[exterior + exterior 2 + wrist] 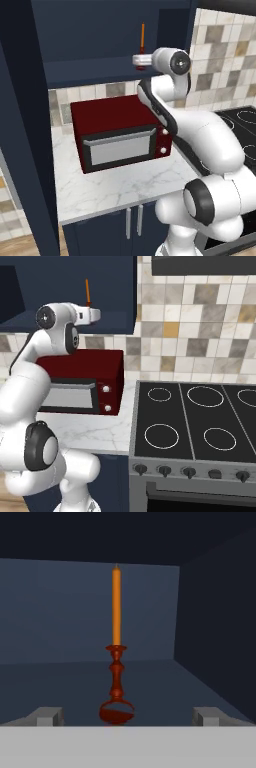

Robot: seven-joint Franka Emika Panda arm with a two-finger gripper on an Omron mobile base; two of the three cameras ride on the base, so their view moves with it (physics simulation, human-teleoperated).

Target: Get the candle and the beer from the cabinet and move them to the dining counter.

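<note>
Inside the open navy cabinet (100, 35), on its lower shelf, the candle (116, 647) stands upright: an orange taper on a dark red-brown turned holder with a rounded base. In the hand view it sits centred between the two fingertips (47, 716), which are spread wide to either side of the holder's base and are not touching it. The gripper (127, 717) holds nothing. The cabinet's back wall lies behind the candle and a side wall is to the right in that view; nothing stands between the gripper and the candle.

In the left base view the gripper (140, 61) reaches level into the cabinet opening, with the candle (142, 37) rising just above the hand. The right base view shows the same, the candle (87, 292) above the hand (92, 314).

Below the cabinet, a red microwave (120, 132) sits on the marble desk (115, 187), against the tiled wall. A black stove (200, 426) with ring burners adjoins the desk on the right. Navy base cabinet doors (132, 222) with short silver handles are under the desk.
</note>
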